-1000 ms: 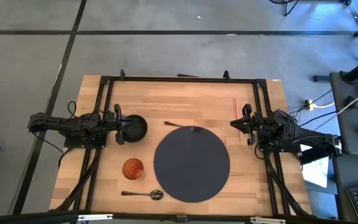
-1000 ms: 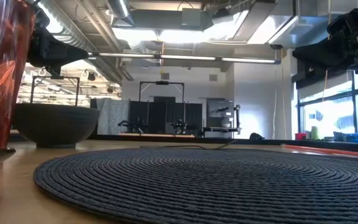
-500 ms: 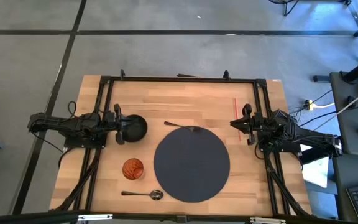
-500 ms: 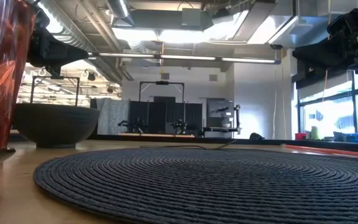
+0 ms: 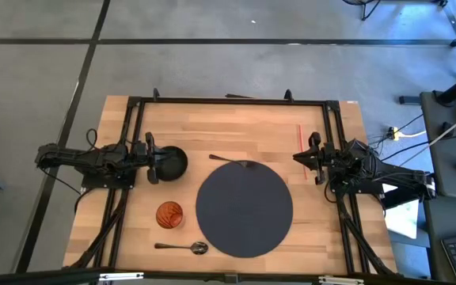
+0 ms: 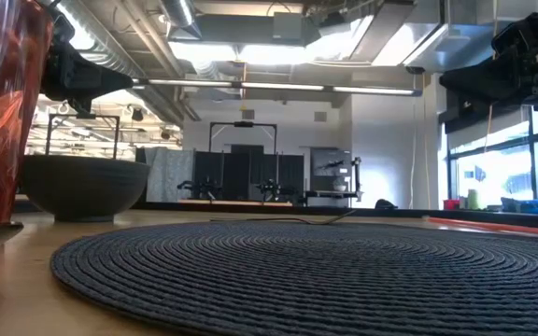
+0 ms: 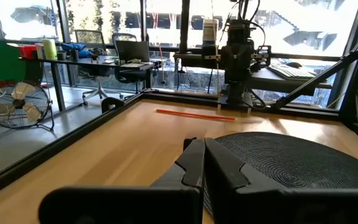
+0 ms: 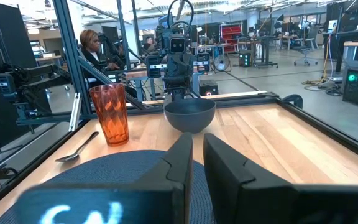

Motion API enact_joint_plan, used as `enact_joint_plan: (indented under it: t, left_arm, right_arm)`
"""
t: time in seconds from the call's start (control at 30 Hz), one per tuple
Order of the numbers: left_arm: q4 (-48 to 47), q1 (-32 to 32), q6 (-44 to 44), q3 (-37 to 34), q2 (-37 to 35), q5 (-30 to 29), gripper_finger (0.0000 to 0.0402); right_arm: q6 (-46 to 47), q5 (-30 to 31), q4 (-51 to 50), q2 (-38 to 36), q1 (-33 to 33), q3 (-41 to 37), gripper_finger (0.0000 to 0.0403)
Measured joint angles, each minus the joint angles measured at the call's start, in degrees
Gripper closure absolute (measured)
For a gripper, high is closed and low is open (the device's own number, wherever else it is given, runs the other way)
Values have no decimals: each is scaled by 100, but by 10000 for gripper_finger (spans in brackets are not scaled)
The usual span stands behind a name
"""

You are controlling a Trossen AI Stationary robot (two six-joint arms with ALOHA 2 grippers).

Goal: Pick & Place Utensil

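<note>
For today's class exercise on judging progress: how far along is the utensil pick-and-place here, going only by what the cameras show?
Nothing looks done yet. The spoon lies on the bare wood near the table's edge, and the fork rests with its head just on the round mat. Nothing is in hand: the left gripper sits shut by the bowl, and the right gripper waits at its side with a slight gap, empty. Every pick and placement is left.

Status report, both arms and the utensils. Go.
Left gripper shut, parked by bowl. Right gripper parked at right edge, holding nothing. Spoon untouched near front edge, fork at mat rim. Nothing blocking.
</note>
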Motion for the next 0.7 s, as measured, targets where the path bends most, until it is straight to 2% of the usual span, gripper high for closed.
enact_joint_plan:
  t: [0.7]
  left_arm:
    - [1,-1,-1,-1,1,-2,398]
  right_arm:
    - [5,0,0,-2,0,0,361]
